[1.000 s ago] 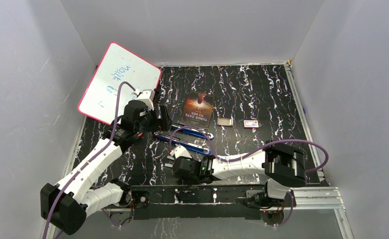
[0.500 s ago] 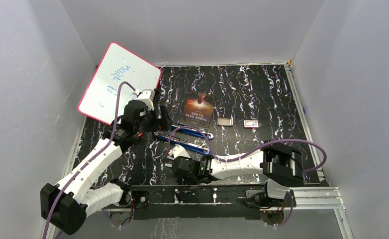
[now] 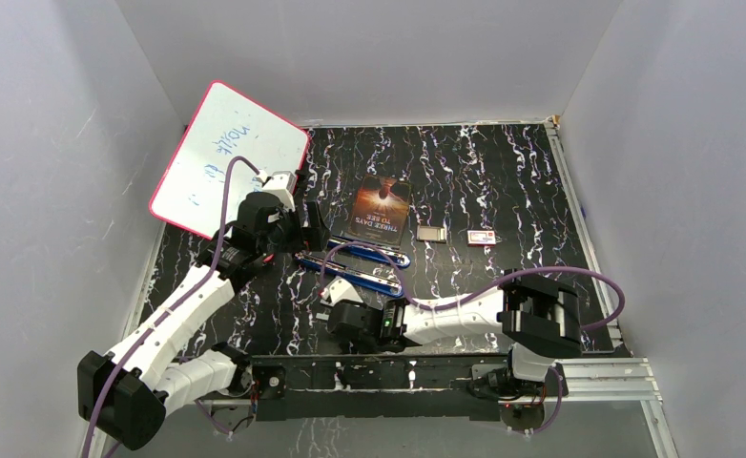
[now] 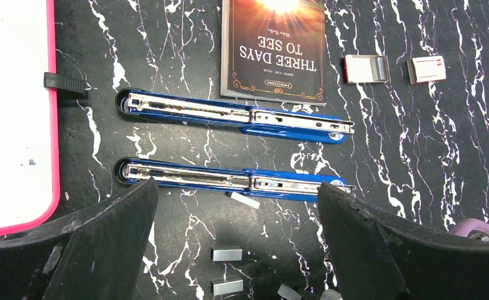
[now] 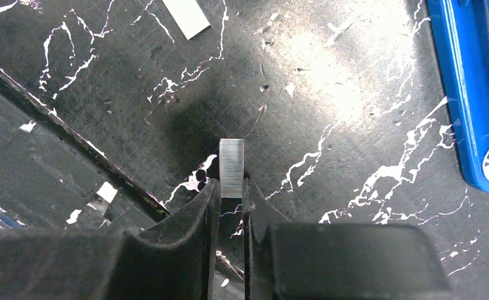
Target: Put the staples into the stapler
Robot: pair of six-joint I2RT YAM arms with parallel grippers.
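Two blue staplers lie opened flat side by side, the far stapler and the near stapler; the top view shows the pair as well. Loose staples lie in front of them: two grey strips and one slanted strip against the near stapler. My left gripper hangs open above them, holding nothing. My right gripper is low over the table, its fingertips pressed on both sides of a ribbed staple strip that sticks out ahead of them.
A book lies behind the staplers. A pink-edged whiteboard leans at the back left. A small grey-filled box and a red-and-white box sit to the right. The black front rail runs close in front of my right gripper.
My right gripper's fingers have come together onto the staple strip, and that wrist has edged slightly left. My left arm has stayed still.
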